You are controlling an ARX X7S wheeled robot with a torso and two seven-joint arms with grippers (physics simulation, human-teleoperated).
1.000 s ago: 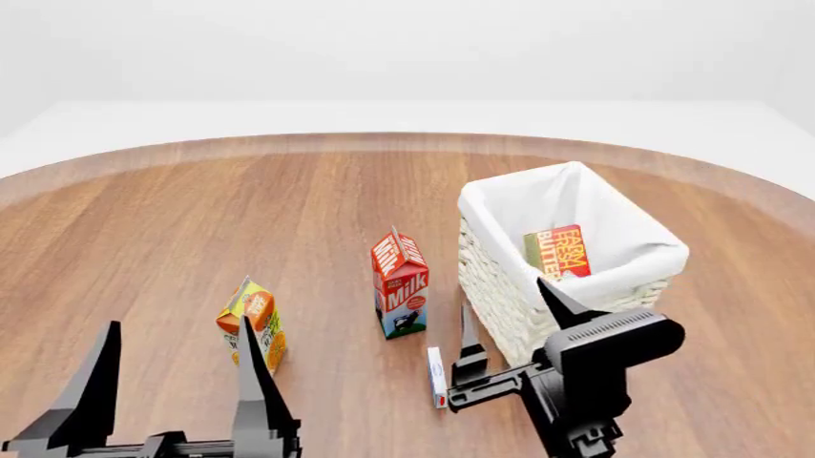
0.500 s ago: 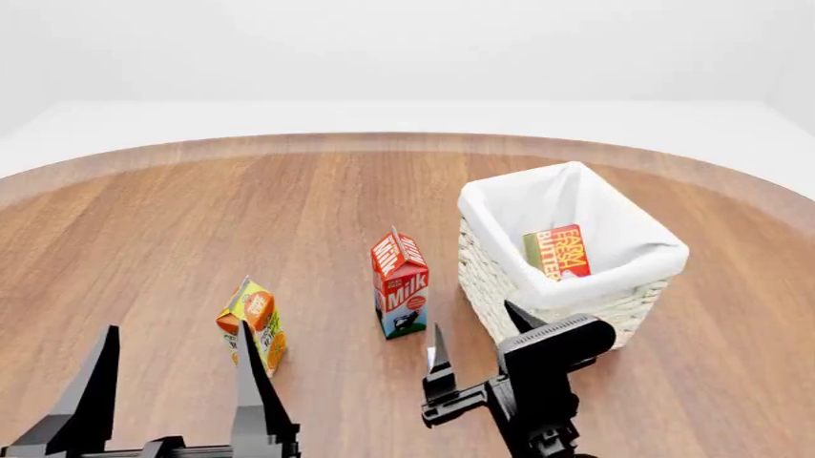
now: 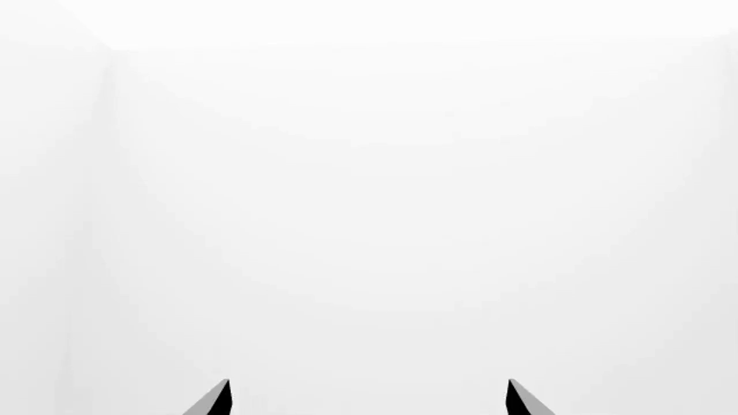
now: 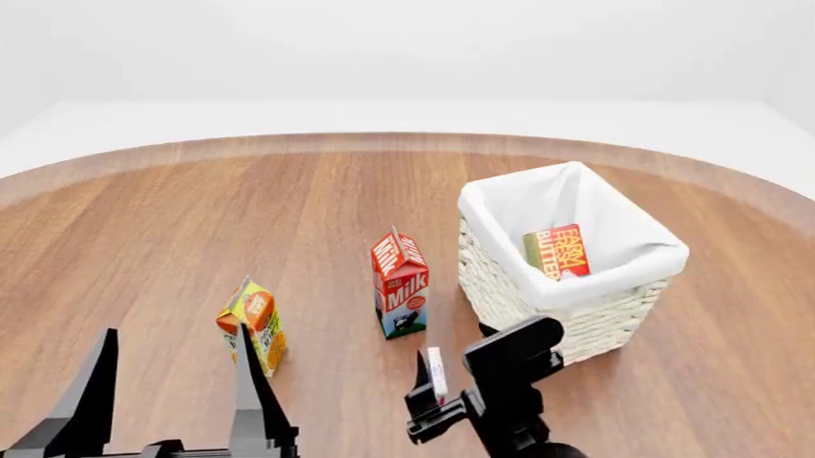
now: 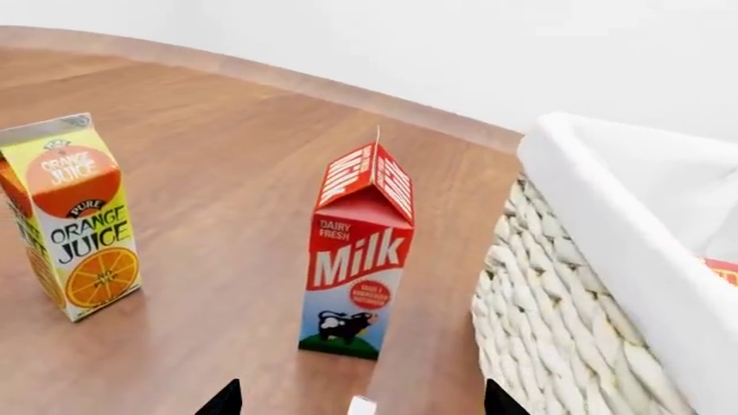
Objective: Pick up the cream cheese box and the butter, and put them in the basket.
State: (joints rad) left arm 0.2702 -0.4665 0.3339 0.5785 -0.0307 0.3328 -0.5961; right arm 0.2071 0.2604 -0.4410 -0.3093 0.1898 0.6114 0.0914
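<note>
The cream cheese box (image 4: 436, 368) lies flat on the wooden table (image 4: 191, 219) in front of the milk carton; its white end (image 5: 362, 406) shows between my right gripper's fingertips. My right gripper (image 4: 451, 351) (image 5: 361, 394) is open and straddles the box, with a gap on both sides. The butter (image 4: 556, 251) rests inside the white wicker basket (image 4: 503, 286), and a red sliver of butter (image 5: 724, 271) shows over the rim in the right wrist view. My left gripper (image 4: 176, 336) (image 3: 369, 394) is open and empty near the front left, facing only white background.
A red-and-white milk carton (image 4: 400, 284) (image 5: 358, 251) stands just left of the basket (image 5: 600, 294). An orange juice carton (image 4: 252, 322) (image 5: 75, 216) stands further left, close to my left gripper's inner finger. The round table's far edge (image 4: 407, 138) curves behind.
My right gripper has moved left from beside the basket and now sits over the cream cheese box with a finger on each side. The left arm, cartons, butter and basket have not moved.
</note>
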